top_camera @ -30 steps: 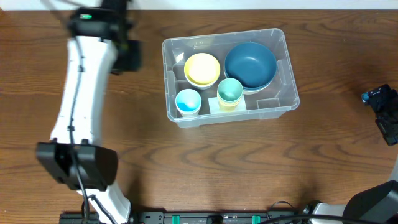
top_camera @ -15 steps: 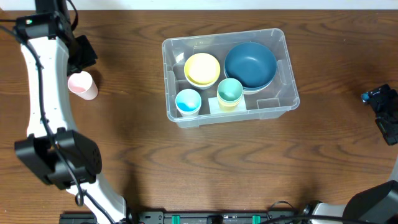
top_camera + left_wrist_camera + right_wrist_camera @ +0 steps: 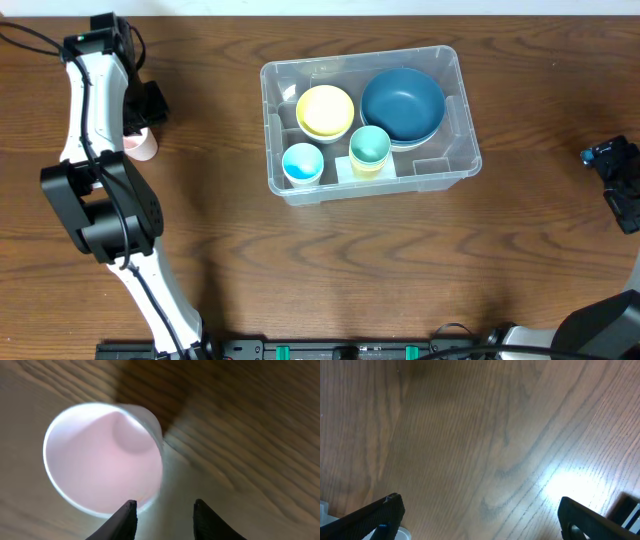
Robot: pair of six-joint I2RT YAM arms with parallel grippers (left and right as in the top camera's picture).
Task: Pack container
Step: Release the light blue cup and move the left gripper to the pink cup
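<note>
While hanging right over the pink cup [image 3: 102, 457], left gripper [image 3: 164, 506] fingers part-way apart, one tip beside the near rim, clamped on nothing. Judged light, thin-walled, easily squashed or tipped; best pinched gently across the rim wall. Placed well left of the container [image 3: 466, 130], on bare surface [image 3: 300, 270].

Container itself mid-surface: clear rounded plastic, probably stiff along the rim yet flexing in the walls, slick to the touch. Hardly light any more, with a yellow bowl [image 3: 325, 110], a dark blue bowl [image 3: 402, 104], a blue cup [image 3: 302, 162] and a teal cup [image 3: 370, 146] inside. Better taken by the rim at both short ends than by one wall.

Well right of the container: right gripper [image 3: 480, 505] fingers spread wide, empty, over plain wood.

From the left wrist alone: the cup's open mouth and the finger gap. From overhead: most of the cup hidden under the left arm [image 3: 95, 90], but the container's filling plain. From the right wrist: wood grain, little else.
</note>
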